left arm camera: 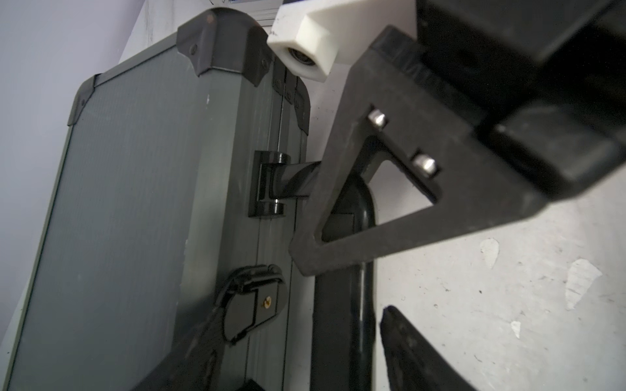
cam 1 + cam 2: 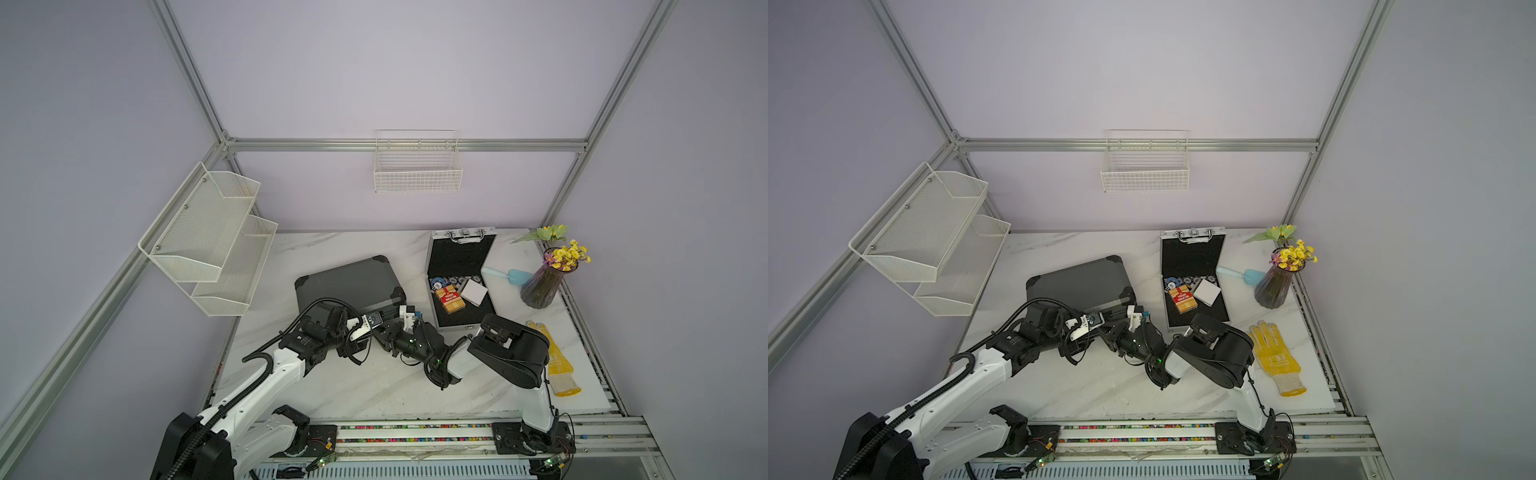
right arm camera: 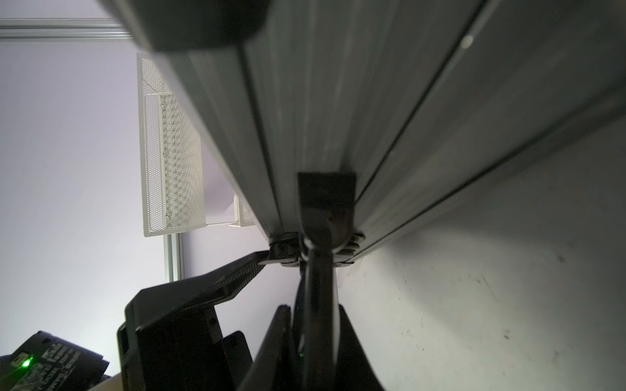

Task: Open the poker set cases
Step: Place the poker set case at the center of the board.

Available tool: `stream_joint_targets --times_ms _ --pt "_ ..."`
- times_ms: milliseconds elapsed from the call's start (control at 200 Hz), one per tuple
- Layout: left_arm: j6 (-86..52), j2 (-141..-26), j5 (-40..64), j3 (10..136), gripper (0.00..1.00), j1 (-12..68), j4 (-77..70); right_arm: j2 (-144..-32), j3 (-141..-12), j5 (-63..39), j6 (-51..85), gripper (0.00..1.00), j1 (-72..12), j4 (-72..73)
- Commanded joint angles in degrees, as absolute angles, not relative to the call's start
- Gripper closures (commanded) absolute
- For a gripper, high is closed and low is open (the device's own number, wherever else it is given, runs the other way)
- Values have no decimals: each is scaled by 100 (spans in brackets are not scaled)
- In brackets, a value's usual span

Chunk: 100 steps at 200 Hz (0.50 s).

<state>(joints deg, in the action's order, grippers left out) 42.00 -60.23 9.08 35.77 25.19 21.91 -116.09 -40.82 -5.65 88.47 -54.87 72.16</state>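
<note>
Centrally on desk (image 2: 374, 386), grey case (image 2: 349, 282) shut; silver case (image 2: 459, 257) open near far right corner. Right fingers (image 3: 355, 348) clamped on handle (image 1: 338, 321), left fingers (image 1: 200, 352) apart beside latch (image 1: 252, 304). Risk: pulling against fastened latch, dragging case. Second latch hidden; latch state unclear.

Both top views look steeply down from high up on the robot's side, taking in the whole surface (image 2: 353, 386). Left wrist camera sits close against the dark grey case (image 1: 135, 203), at its front edge. Right wrist camera, closer still, looks along that edge, both sharing the handle (image 1: 342, 321).
</note>
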Motion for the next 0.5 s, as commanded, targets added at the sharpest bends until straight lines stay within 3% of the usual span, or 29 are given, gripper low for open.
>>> stream_joint_targets --times_ms 0,245,495 --pt "4447 -6112 1013 3557 33 2551 2336 -10825 -4529 -938 8576 100 -5607 9323" --pt "4551 -6126 971 3625 44 2575 2507 -10706 -4404 -853 8567 100 -5607 9322" --pt "4653 -6028 1072 3678 45 2597 2664 -10712 -4349 -783 8625 100 -5607 9316"
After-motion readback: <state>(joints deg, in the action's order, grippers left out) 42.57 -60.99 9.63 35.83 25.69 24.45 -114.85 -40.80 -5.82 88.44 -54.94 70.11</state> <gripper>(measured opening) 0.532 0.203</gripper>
